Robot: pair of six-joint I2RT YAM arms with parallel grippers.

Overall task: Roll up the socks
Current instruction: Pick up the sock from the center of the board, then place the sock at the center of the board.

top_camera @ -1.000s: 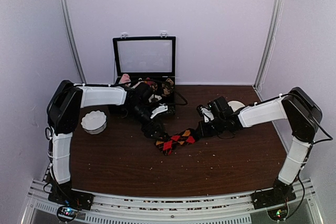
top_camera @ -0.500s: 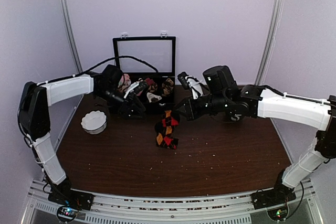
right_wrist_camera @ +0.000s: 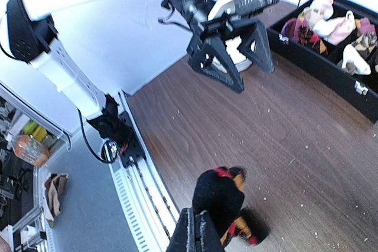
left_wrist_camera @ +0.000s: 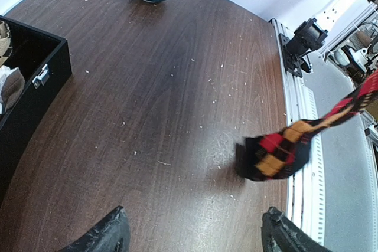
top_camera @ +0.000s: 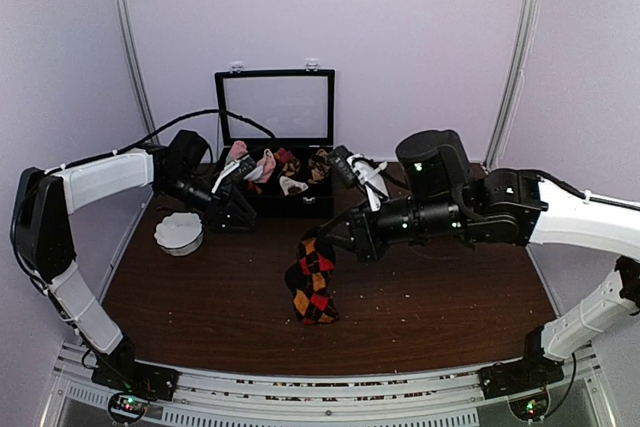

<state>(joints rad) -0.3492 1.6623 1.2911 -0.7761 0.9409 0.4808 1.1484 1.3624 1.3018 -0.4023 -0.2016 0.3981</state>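
Right gripper (top_camera: 338, 239) is clamped on the upper end of the black argyle sock (top_camera: 312, 282). In the right wrist view its fingers (right_wrist_camera: 184, 237) are pressed together with the knit caught between them.

The dark wooden table (top_camera: 440, 297) fills the floor of the top view. Over it, the right arm (top_camera: 560, 217) reaches in from 3 o'clock, stretched long and nearly level, with its wrist still right of the table's centre. The left arm (top_camera: 100, 175) comes in from 9 o'clock, its forearm angled toward 3 o'clock, and stops short of the black case (top_camera: 300, 207).

The case sits at 12 o'clock with its lid (top_camera: 275, 107) upright, and pink, white and brown sock bundles (top_camera: 262, 165) lie inside it.

The sock hangs from the right gripper toward 6 o'clock as a long strip of red and orange diamonds. Its lower end hangs in the air above the table near the centre.

The left gripper (top_camera: 238, 215) is spread wide and holds nothing. Its fingertips (left_wrist_camera: 112, 234) hover above bare wood just beside the case's 9 o'clock end.

A white scalloped bowl (top_camera: 178, 232) stands at 9 o'clock, near that gripper but apart from it. Pale crumbs (left_wrist_camera: 171, 75) speckle the wood.
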